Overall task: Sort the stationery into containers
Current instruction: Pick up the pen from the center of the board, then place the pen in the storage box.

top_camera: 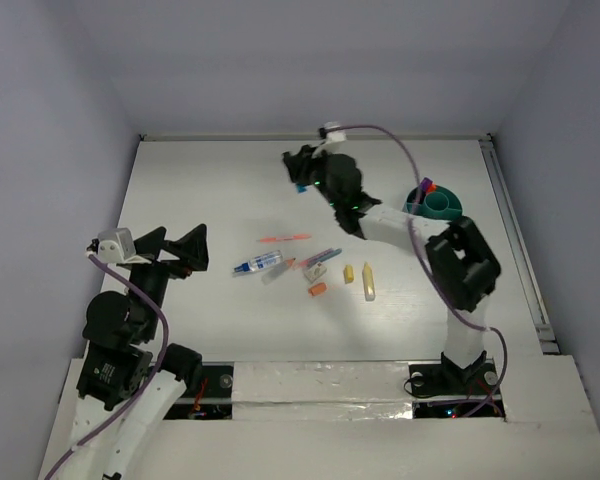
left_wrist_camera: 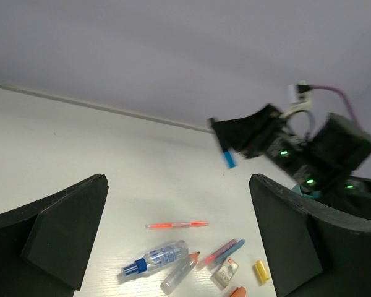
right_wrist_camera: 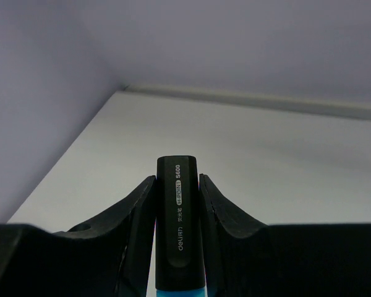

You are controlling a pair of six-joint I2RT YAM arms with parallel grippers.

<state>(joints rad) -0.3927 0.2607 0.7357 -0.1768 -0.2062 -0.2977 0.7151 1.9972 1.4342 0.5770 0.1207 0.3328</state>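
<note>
My right gripper [top_camera: 302, 172] hangs above the far middle of the table, shut on a black highlighter with a blue end [right_wrist_camera: 177, 223]; the blue end [left_wrist_camera: 229, 159] points down. The teal container [top_camera: 442, 207] stands at the far right with a purple marker [top_camera: 426, 187] in it. On the table lie a thin pink pen [top_camera: 283, 238], a blue-white pen [top_camera: 258, 263], a pink and a blue pen [top_camera: 322, 257], a white eraser [top_camera: 315, 270], an orange stub [top_camera: 318, 290] and two yellow markers [top_camera: 368, 281]. My left gripper [top_camera: 175, 248] stands open left of them, holding nothing.
A clear tube with an orange tip [left_wrist_camera: 180, 272] lies beside the blue-white pen [left_wrist_camera: 156, 258]. Walls close the table at the back and both sides. A metal rail [top_camera: 520, 240] runs along the right edge.
</note>
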